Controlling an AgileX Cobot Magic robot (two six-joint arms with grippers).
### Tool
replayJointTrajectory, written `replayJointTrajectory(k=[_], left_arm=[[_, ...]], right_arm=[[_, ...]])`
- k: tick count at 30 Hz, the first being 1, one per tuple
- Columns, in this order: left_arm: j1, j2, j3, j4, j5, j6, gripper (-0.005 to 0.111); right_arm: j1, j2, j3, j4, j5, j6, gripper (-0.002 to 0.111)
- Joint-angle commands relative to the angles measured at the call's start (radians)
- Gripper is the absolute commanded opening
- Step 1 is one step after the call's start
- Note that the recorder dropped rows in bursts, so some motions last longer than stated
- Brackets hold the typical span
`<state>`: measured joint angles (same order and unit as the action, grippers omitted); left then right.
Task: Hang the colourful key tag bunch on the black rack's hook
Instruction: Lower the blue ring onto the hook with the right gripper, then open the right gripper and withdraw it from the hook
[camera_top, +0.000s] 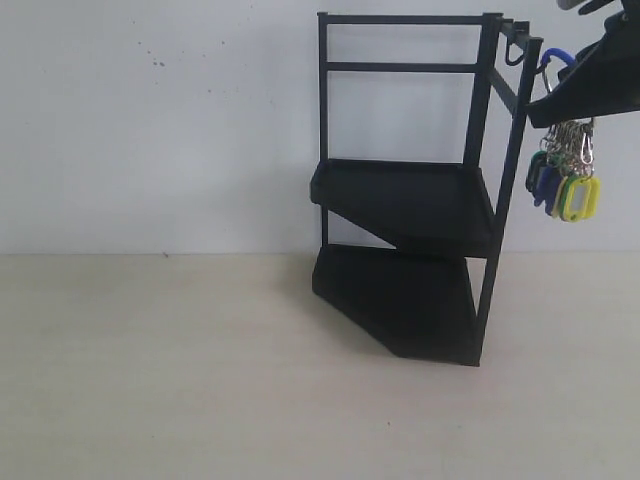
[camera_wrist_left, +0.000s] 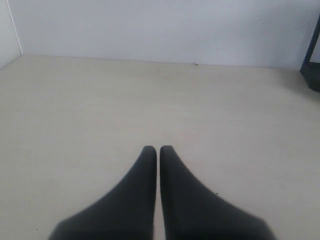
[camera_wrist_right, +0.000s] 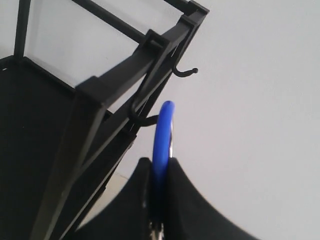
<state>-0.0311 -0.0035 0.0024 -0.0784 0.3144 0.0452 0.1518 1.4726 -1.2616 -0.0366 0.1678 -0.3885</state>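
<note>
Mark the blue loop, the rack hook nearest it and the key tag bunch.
blue loop (camera_wrist_right: 163, 135): right wrist view, upper curve.
rack hook (camera_wrist_right: 144, 121): right wrist view, bottom of its curl.
key tag bunch (camera_top: 582, 197): exterior view, yellow tag.

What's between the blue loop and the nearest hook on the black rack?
Nothing: in the right wrist view the blue loop sits right at the tip of the hook.

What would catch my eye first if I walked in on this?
A tall black rack stands on the pale table. Near its top right corner, the robot's right hand pinches the blue loop of a colourful key tag bunch dangling beside the rack, the loop close to a small hook.
</note>
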Motion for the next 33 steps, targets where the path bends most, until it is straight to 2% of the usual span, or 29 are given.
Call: replayJointTrajectory(k=[1,14,23,26,27,28,29,30,32,33], left_arm=[[0.003,0.004,-0.002,-0.002,-0.007,0.000,0.004],[0.003,0.004,-0.002,-0.002,-0.007,0.000,0.004],[0.003,0.004,-0.002,-0.002,-0.007,0.000,0.004],[0.003,0.004,-0.002,-0.002,-0.007,0.000,0.004],[0.003,0.004,-0.002,-0.002,-0.007,0.000,0.004],[0.003,0.004,-0.002,-0.002,-0.007,0.000,0.004],[0.003,0.004,-0.002,-0.002,-0.007,0.000,0.004],[0.003,0.004,-0.002,-0.002,-0.007,0.000,0.004],[0.003,0.004,-0.002,-0.002,-0.007,0.000,0.004],[0.003,0.004,-0.002,-0.002,-0.007,0.000,0.004]], right_arm=[[0.000,-0.005,-0.008,0.001,-0.013,-0.023,0.000],[0.000,0.024,-0.020,0.140,-0.022,-0.006,0.000],[0.000,0.036,-0.043,0.161,0.010,-0.006,0.000],[0.000,0.038,-0.043,0.161,0.016,-0.006,0.008],[0.000,0.038,-0.043,0.161,0.016,-0.006,0.020],[0.000,0.038,-0.043,0.161,0.013,-0.006,0.027],[0.000,0.038,-0.043,0.161,0.013,-0.006,0.045],[0.000,0.038,-0.043,0.161,0.013,-0.006,0.050],[0.000,0.032,-0.043,0.161,0.012,-0.006,0.045],[-0.002,0.022,-0.043,0.161,0.026,-0.006,0.034]])
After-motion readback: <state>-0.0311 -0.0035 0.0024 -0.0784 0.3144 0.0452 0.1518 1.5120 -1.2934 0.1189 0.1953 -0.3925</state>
